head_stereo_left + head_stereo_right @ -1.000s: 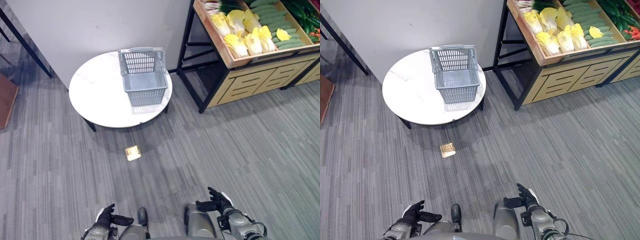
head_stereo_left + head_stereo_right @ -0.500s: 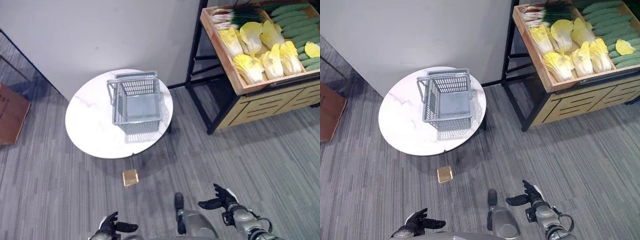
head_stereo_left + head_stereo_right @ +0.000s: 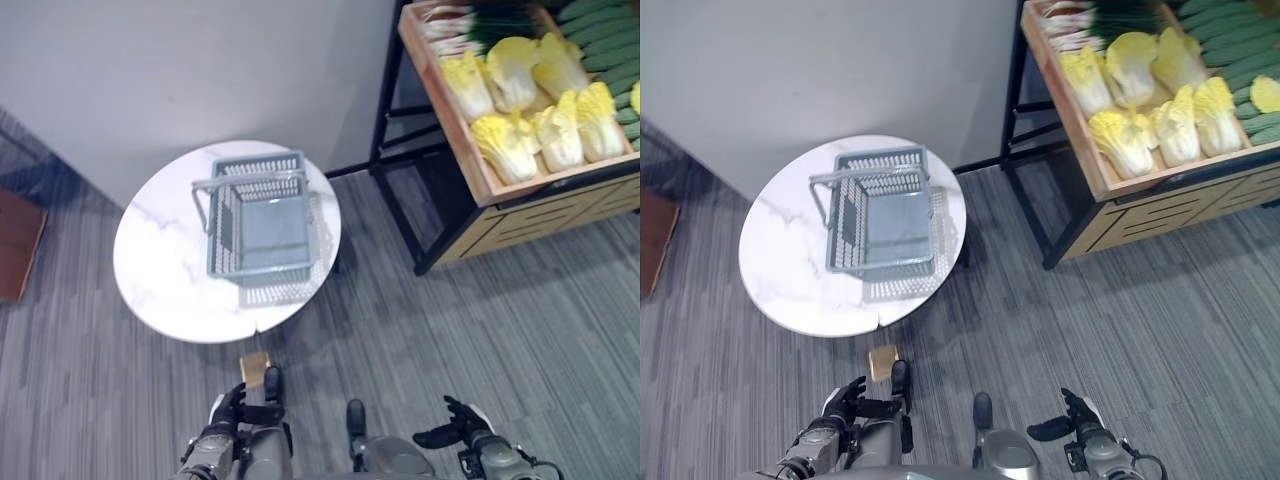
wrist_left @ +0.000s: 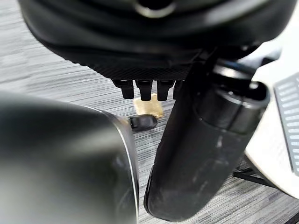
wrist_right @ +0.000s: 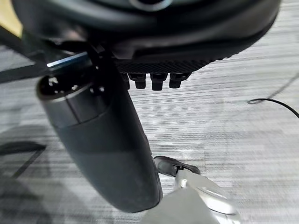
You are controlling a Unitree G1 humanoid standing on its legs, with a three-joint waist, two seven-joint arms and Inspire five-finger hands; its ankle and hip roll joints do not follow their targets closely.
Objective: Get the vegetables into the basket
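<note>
Fingers: both hands' fingers are spread loosely and straight, thumbs standing apart, clasping nothing.
Left hand point(image 3: 226, 418): low at the near edge of the head views, over the grey carpet, just near of a small brass floor plate point(image 3: 255, 366).
Right hand point(image 3: 462, 426): low at the near right, also over the carpet point(image 3: 520, 330), well apart from the shelf.
Basket point(image 3: 256, 226): grey plastic, upright and empty, standing on the round white marble table point(image 3: 160, 280); its handle point(image 3: 250, 181) is raised over the far half of it.
Table position: in front of the left hand, against the pale wall point(image 3: 200, 70), with the floor plate just near of its rim.
Vegetables: yellow-white napa cabbages point(image 3: 545, 120) lie in a tilted wooden crate point(image 3: 455, 125) on a black-framed produce shelf point(image 3: 400, 170), far right of the table; green cucumbers point(image 3: 600, 20) lie at the crate's right, and spring onions point(image 3: 480, 18) along its far edge.
Task state: all vegetables are on the shelf, none in the basket.
Left wrist view: the thumb point(image 4: 205, 140) stands out large, fingertips point(image 4: 145, 89) in a row beyond it, the table's rim to one side.
</note>
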